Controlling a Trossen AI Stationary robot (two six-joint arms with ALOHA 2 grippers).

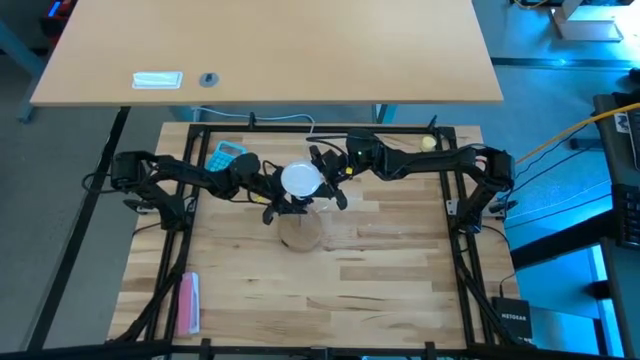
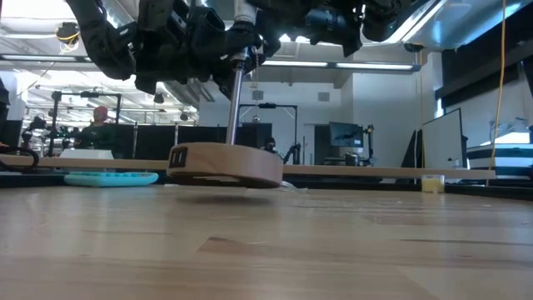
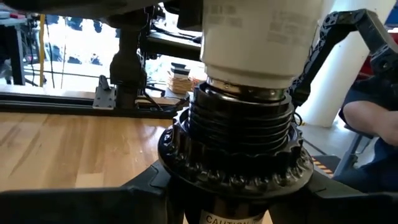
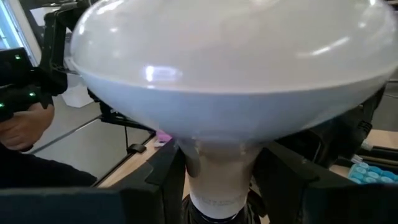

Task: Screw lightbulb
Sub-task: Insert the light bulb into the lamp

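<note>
A small lamp is held just above mid-table: a round wooden disc (image 2: 225,165), a thin metal stem (image 2: 237,100) and a black ribbed socket (image 3: 239,134) on top. The white lightbulb (image 1: 300,180) sits upright over the socket, and its silvery screw base (image 3: 249,93) enters the socket's mouth. My left gripper (image 1: 272,190) comes in level from the table's left and is shut on the socket. My right gripper (image 1: 325,175) comes in level from the right and is shut on the bulb below its dome (image 4: 230,56). A shadow lies under the disc; it does not rest on the table. My left gripper pinches the black socket at its toothed lower collar (image 3: 236,177) between its two fingers (image 3: 146,186), one on each side. They come level from the table's left, across the upright lamp. My right gripper pinches the bulb's narrow white neck (image 4: 217,177), just under the dome, between its two fingers (image 4: 165,180). They reach in level from the table's right. The bulb stands upright with its dome up and its screw base in the socket.
A teal calculator (image 1: 228,155) lies behind my left arm and a small yellowish ball (image 1: 428,143) at the far right. A pink and white object (image 1: 188,300) lies at the near left. Black frame rails (image 1: 460,250) border the table. A person's hand (image 4: 25,127) shows beyond the table.
</note>
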